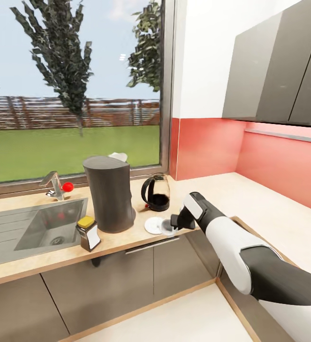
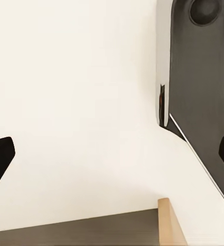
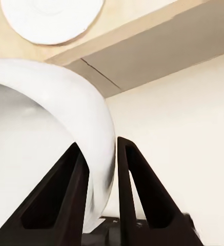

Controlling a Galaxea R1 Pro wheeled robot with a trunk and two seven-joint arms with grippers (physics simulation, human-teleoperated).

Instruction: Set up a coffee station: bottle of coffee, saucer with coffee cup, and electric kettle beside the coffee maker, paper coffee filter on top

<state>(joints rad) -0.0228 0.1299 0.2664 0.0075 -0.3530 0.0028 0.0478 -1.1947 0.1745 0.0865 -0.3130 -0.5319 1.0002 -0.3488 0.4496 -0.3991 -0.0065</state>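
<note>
Right claw on coffee cup rim.

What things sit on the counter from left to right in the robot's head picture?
Sink → faucet → bottle of coffee → coffee maker → saucer → right tool holding the coffee cup. The electric kettle stands behind the saucer.

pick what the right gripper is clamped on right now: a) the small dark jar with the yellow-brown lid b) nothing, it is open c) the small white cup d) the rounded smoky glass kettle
c: in the right wrist view the right gripper has its two dark fingers pinching the curved wall of the small white cup, with the flat round white saucer lying on the light beige countertop beyond.
</note>
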